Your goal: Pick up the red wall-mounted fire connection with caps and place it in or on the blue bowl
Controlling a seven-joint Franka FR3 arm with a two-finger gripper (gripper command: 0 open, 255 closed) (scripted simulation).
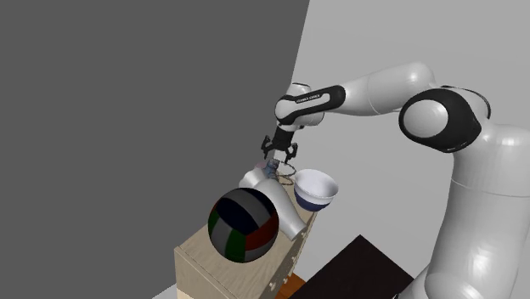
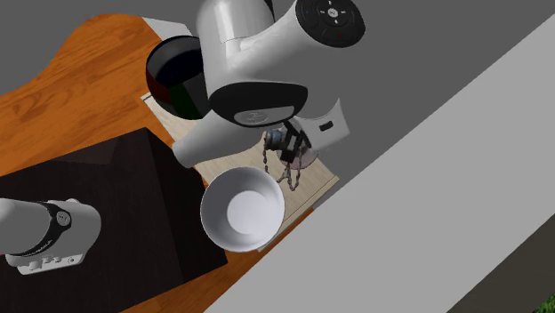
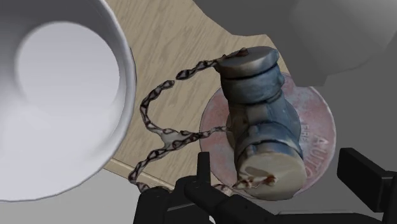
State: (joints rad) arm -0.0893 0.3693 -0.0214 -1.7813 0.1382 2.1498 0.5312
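1. Hand is released. Its two black fingers stand apart, one on each side of the near cap, and neither appears to touch it.
2. Target is the red round wall plate with a grey-blue twin-capped body and chains. It lies plate-down on the light wood counter, directly under the hand.
3. Key relation: the capped body's long axis runs from the cap between the fingers straight out to the far cap. The fingers' closing line crosses that axis, so closing should pinch the near cap across its width with no wrist roll needed.
4. Goal is the round bowl, white inside with a blue outer band. It sits just beside the target, at about 4 o'clock from it in the shoulder view and 7 to 8 o'clock in the second exterior view. The chains drape towards its rim.
5. Judged step is pre-grasp. Next moves: drop slightly, clench, lift, then a short carry to the bowl.
6. Risks:
   - The round cap may slip in the pinch.
   - The chains trail and could snag the rim.
   - A dark multi-coloured ball sits at 7 o'clock from the target in the shoulder view, away from the carry path.
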